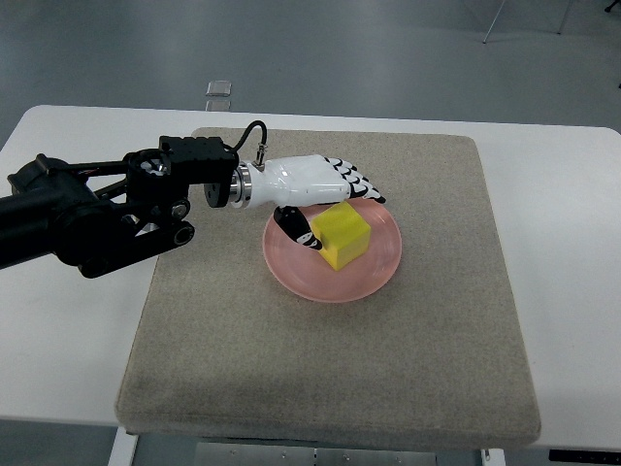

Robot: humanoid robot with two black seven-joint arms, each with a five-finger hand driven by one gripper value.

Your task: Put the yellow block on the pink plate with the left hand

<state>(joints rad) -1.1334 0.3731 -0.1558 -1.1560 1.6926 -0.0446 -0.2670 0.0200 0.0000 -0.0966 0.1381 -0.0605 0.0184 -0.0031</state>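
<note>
On the pink plate, slightly right of its centre, we log one yellow block: a near-cube with no clear long axis, smooth matte faces and crisp edges, turned so one corner points toward the near edge of the worktop. The plate is round, shallow and smooth, with a low raised rim. It lies on a square beige mat of coarse woven texture, which covers the middle of the white worktop. We record the left robot hand, glossy white shell with black finger segments, reaching in from the left on a black jointed arm. Its fingers extend along the block's far side and the thumb curls at its left face, open around the block.
</note>
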